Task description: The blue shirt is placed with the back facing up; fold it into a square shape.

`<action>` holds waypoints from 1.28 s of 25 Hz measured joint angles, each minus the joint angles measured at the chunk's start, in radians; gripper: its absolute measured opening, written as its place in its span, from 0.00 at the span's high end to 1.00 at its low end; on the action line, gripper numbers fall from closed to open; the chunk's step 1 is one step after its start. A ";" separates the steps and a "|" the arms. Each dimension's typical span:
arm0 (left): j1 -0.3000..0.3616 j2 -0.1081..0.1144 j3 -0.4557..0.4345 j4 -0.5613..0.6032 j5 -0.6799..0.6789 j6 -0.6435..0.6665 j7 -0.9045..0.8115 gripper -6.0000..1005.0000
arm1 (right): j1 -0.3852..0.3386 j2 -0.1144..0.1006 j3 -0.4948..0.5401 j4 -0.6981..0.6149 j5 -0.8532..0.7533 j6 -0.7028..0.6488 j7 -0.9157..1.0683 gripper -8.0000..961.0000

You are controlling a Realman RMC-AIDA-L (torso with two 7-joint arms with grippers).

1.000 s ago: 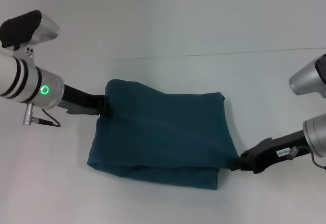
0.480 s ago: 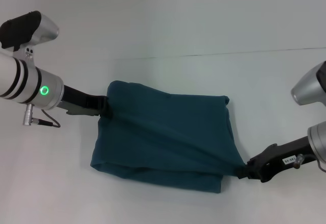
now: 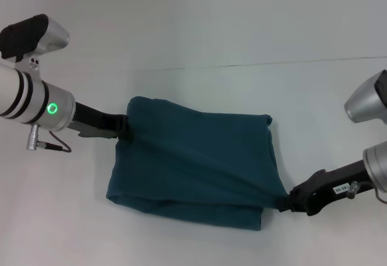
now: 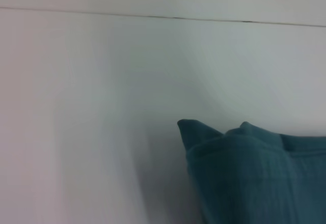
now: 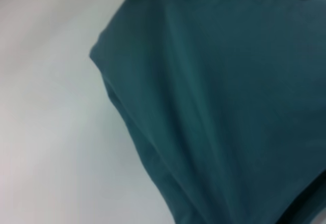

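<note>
Shirt: the blue shirt (image 3: 193, 163), folded roughly square, lies mid-table (image 3: 181, 24)
Handling: I judge it soft, light and limp; corners grip best
Left gripper (image 3: 124, 128): reaching in low, pinching the far left corner
Right gripper (image 3: 283, 201): reaching in low, clamped on the near right corner, cloth taut between

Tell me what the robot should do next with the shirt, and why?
Probably let go with both grippers. The blue shirt already lies folded in a rough square on the table. The left gripper and right gripper pinch opposite corners, stretching a tight ridge between them that pulls the near right corner out of shape.
</note>
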 joint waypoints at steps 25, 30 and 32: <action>0.046 0.000 -0.008 0.059 0.084 -0.076 -0.033 0.97 | -0.001 -0.045 0.232 -0.141 0.004 -0.175 0.008 0.20; 0.079 0.010 -0.084 0.087 0.130 -0.081 -0.032 0.97 | 0.012 -0.039 0.233 -0.149 0.004 -0.176 0.012 0.12; 0.084 0.014 -0.118 0.092 0.153 -0.079 -0.024 0.97 | 0.018 -0.037 0.233 -0.156 0.007 -0.176 0.014 0.09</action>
